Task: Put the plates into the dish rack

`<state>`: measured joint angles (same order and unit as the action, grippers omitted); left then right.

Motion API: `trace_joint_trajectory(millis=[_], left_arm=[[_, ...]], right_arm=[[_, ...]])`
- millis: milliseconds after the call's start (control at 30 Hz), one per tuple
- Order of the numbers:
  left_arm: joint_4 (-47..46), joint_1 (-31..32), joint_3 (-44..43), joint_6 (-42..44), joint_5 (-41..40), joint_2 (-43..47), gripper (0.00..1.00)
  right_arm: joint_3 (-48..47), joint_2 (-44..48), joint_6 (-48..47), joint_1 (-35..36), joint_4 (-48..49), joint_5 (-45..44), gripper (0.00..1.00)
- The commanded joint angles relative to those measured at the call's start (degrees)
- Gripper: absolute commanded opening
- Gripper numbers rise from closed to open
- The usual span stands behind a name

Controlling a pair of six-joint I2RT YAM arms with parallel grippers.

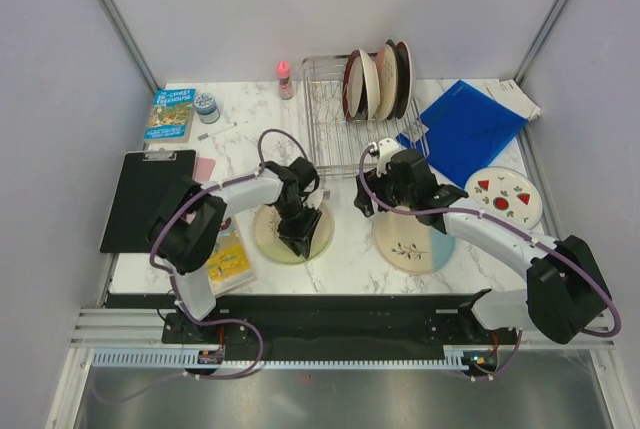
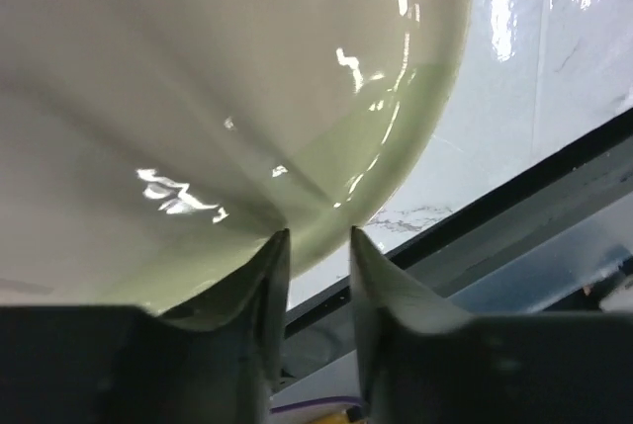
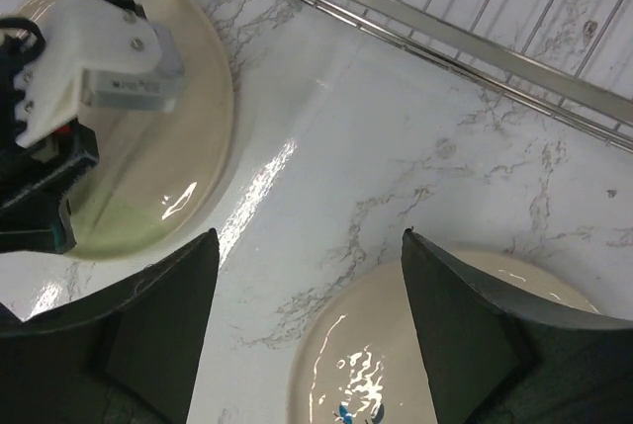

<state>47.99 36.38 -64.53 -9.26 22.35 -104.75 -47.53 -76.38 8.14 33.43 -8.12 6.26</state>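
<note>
The pale yellow plate (image 1: 283, 236) lies flat on the marble table. My left gripper (image 1: 301, 234) hangs low over its near-right rim. In the left wrist view the gripper (image 2: 316, 238) has its jaws a narrow gap apart, with the plate's rim (image 2: 376, 147) at the tips and nothing clamped. My right gripper (image 1: 380, 204) is wide open and empty. In the right wrist view it (image 3: 309, 236) is above bare marble, between the yellow plate (image 3: 188, 147) and the cream-and-light-blue plate (image 3: 396, 345), which also shows in the top view (image 1: 418, 247). The white plate with red shapes (image 1: 503, 196) lies at the right. The dish rack (image 1: 330, 119) holds several upright plates (image 1: 380, 81).
A blue folder (image 1: 465, 124) lies right of the rack. A black clipboard (image 1: 145, 199), a book (image 1: 170, 114), a small blue-topped tin (image 1: 207, 106) and a yellow packet (image 1: 228, 261) are on the left. A pink bottle (image 1: 284, 79) stands just left of the rack. The rack's front wire (image 3: 415, 24) is just ahead of my right gripper.
</note>
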Motion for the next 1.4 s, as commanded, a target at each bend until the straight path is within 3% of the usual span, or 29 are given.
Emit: trace_joint_trajectory(millis=[0,133,167,333,667,867,1067,1133,1167,1200,1267,1367], left_arm=[[-2.3,-4.5,-2.2,-0.9,-4.3,11.8,0.46],[-6.2,-15.3,-2.1,-2.9,-7.3,22.0,0.7],[-6.9,-17.5,-1.3,-2.8,-7.9,21.8,0.7],[-5.9,-30.1,-3.1,-2.7,-5.1,11.4,0.65],[-5.0,-34.7,-3.1,-4.5,-1.3,0.5,0.6],[-4.0,-34.7,0.1,-4.4,5.1,-3.6,0.44],[-3.2,-34.0,3.8,-2.2,8.0,-4.7,0.43],[-2.7,-33.6,3.5,-1.5,9.6,-5.7,0.34],[-2.3,-33.5,3.0,-1.5,10.1,-6.4,0.27],[-2.3,-33.5,2.6,-1.0,10.8,-6.7,0.13],[-2.1,-33.6,1.0,-0.1,13.5,-7.2,0.02],[-2.1,-33.7,0.8,1.8,18.7,-7.1,0.02]], right_arm=[[3.2,2.1,3.5,-0.6,3.1,9.3,0.83],[9.5,0.7,11.6,-0.6,10.2,16.8,0.84],[10.6,0.4,13.2,-0.6,12.3,17.0,0.85],[12.2,-6.1,18.9,-0.6,21.6,18.2,0.85],[10.8,-16.7,28.3,0.0,32.4,16.9,0.85],[9.0,-22.2,31.7,0.9,34.8,16.4,0.85],[6.6,-26.9,32.6,1.5,34.1,17.7,0.85],[6.6,-27.9,32.7,1.7,34.0,18.6,0.85],[6.7,-27.9,32.7,1.6,33.7,18.8,0.85],[7.0,-27.7,32.7,1.7,33.6,18.9,0.84],[7.4,-27.3,32.4,1.7,33.7,19.8,0.84],[8.6,-26.3,32.0,1.6,33.7,20.8,0.85]])
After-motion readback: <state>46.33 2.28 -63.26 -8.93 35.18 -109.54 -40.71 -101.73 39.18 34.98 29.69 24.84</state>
